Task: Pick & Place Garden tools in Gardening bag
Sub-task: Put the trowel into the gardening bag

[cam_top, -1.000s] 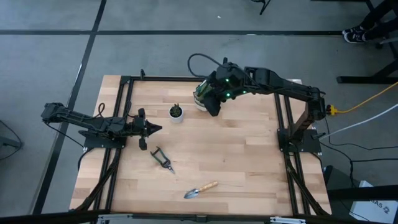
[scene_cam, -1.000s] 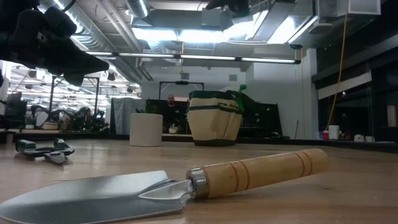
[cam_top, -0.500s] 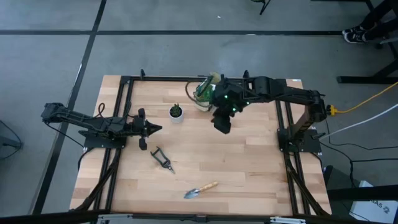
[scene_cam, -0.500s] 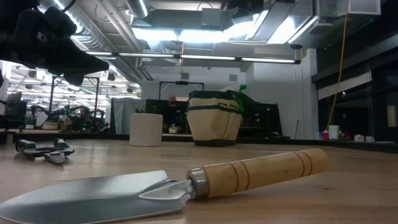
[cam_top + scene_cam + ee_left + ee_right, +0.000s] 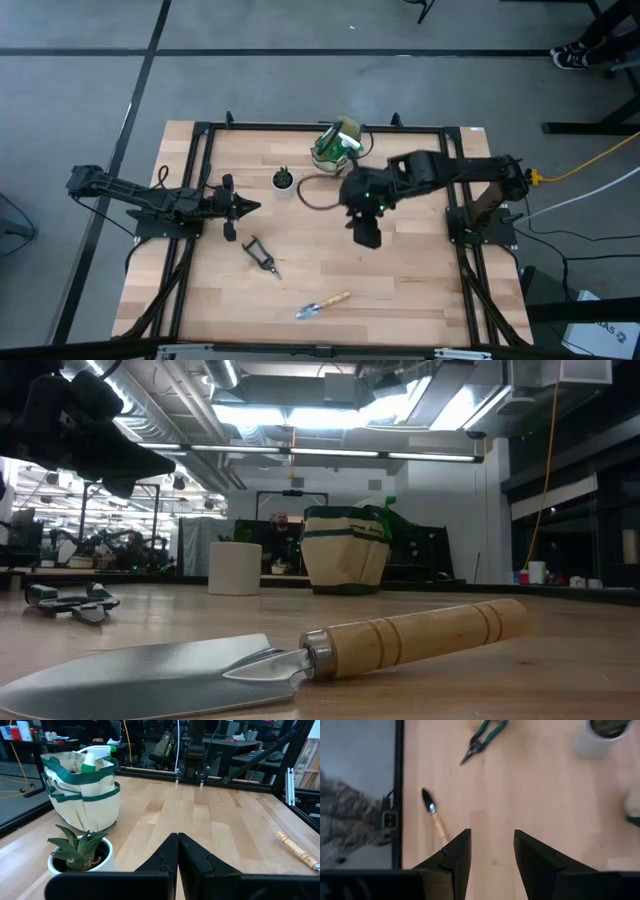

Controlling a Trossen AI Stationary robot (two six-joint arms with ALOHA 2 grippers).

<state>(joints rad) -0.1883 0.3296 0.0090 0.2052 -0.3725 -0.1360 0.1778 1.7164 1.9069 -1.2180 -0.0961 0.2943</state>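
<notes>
Hovering with fingers spread, the right gripper (image 5: 366,232) faced the trowel (image 5: 322,304): rigid, light, best taken by its wooden handle; left gripper (image 5: 243,207) fingers pressed together.

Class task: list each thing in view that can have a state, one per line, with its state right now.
Gardening bag: upright, spray bottle inside.
Trowel: lying flat on the table.
Pruning shears: lying flat on the table.
Potted plant: upright.
Left claw: shut, empty.
Right claw: open, empty.

Light wood counter (image 5: 400,270) with black frame rails (image 5: 205,180). Small green plant (image 5: 80,845) in white pot (image 5: 284,184), towards back of counter, left of centre. Grey floor with dark tape lines (image 5: 150,50). Yellow cable (image 5: 590,165) on the floor at right. Person (image 5: 281,525) standing in the room behind.
</notes>
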